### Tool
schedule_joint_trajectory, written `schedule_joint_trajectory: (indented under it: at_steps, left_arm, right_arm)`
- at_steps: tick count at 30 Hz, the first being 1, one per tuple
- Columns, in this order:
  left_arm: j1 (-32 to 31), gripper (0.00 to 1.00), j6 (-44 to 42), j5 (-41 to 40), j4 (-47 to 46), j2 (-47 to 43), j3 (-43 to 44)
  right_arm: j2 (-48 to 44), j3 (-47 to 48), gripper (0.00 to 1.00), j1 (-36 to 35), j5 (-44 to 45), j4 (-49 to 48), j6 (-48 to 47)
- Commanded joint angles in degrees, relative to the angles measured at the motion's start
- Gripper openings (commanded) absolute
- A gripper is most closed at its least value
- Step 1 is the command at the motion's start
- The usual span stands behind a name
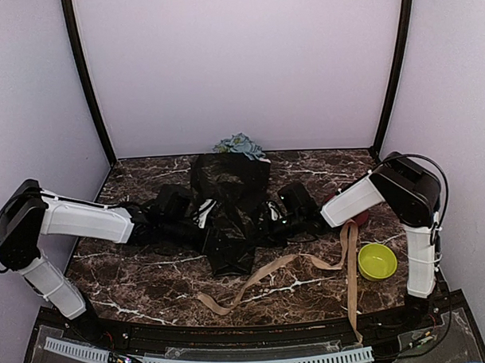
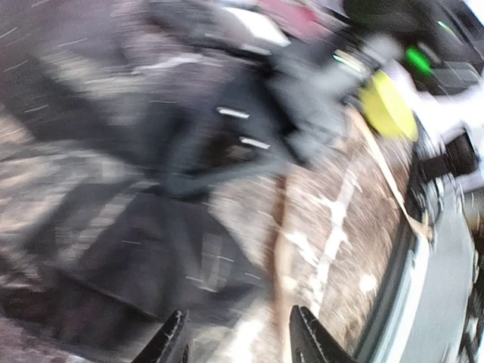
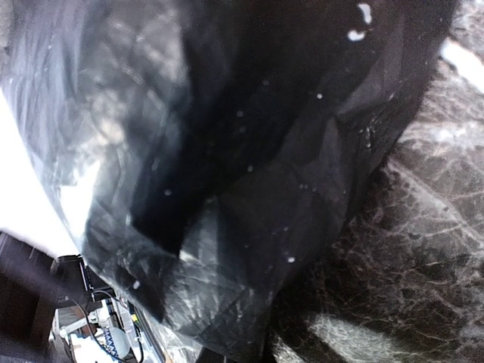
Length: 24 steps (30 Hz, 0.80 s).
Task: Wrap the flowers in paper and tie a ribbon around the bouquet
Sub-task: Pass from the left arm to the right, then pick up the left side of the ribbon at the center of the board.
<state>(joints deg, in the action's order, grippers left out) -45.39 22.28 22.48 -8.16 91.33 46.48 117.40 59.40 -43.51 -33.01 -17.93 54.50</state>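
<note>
The left claw [image 2: 238,344] is half spread and holds nothing. The paper [image 1: 227,206] sits in the middle of the counter [image 1: 150,280], with the flowers [image 1: 240,144] peeking out at twelve o'clock. It is thin, light and crinkly, so pinch a loose edge. The soft, slippery ribbon [image 1: 269,272] lies at five o'clock. The right claw [image 1: 269,218] is squeezed closed. No words show.

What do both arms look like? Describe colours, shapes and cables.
Both arms have white boxy shells between bulky black joints. The left arm and right arm match. A thin black cable loops off the right arm's elbow. The left gripper has black, pointed fingers.
</note>
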Motion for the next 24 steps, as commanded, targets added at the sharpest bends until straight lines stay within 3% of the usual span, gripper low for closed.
schedule_joint_trajectory:
  at_steps: [1,6,9,16,21,24]
  left_arm:
    - [-6.3,0.46,-12.6,2.6,7.5,-5.2,1.0]
    - [-17.1,0.51,-26.3,-1.3,21.4,-3.7,5.2]
    - [-21.2,0.54,-30.1,-4.9,26.7,0.9,8.9]
    - [-22.2,0.54,-31.8,-2.6,30.3,8.8,13.3]
    - [-22.4,0.51,-30.9,-12.7,35.8,12.3,15.3]
    - [-22.4,0.42,-29.6,-17.2,37.6,12.5,15.9]
  right_arm:
    - [-2.4,1.1,0.0,-0.8,0.9,2.2,-1.4]
    - [-2.7,1.9,0.0,-1.2,1.7,4.2,-3.0]
    - [-2.9,2.5,0.0,-1.6,2.6,5.7,-4.2]
    - [-2.4,3.7,0.0,-2.2,2.9,7.1,-5.0]
    - [-2.9,3.8,0.0,-2.2,3.0,7.3,-5.1]
    - [-3.3,4.0,0.0,-2.1,2.8,7.4,-5.0]
